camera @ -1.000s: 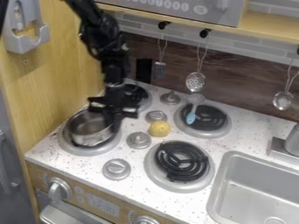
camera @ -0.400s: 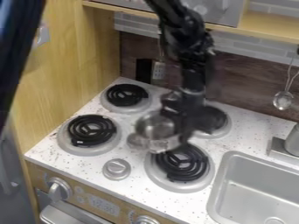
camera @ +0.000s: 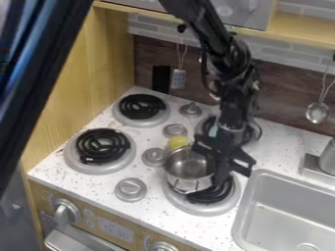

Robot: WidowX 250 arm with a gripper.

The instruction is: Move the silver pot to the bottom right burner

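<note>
The black gripper (camera: 214,166) is over the front right of the stove, shut on the right side of the silver pot (camera: 186,169). Upright or nearly so, the pot is over the left and rear part of the bottom right burner (camera: 203,210). Coils of that burner show below and to the right of the pot. I cannot tell whether the pot's base touches them.
A yellow object (camera: 177,142) lies just behind the pot. The arm partly covers the back right burner. To the left are the front left burner (camera: 101,147) and back left burner (camera: 140,109). The sink (camera: 281,211) is at right, with stove knobs (camera: 131,189) mid-counter.
The pot has left the front left burner and moved right with my gripper, to the bottom right burner. A dark, blurred shape now covers the upper left of the view.
</note>
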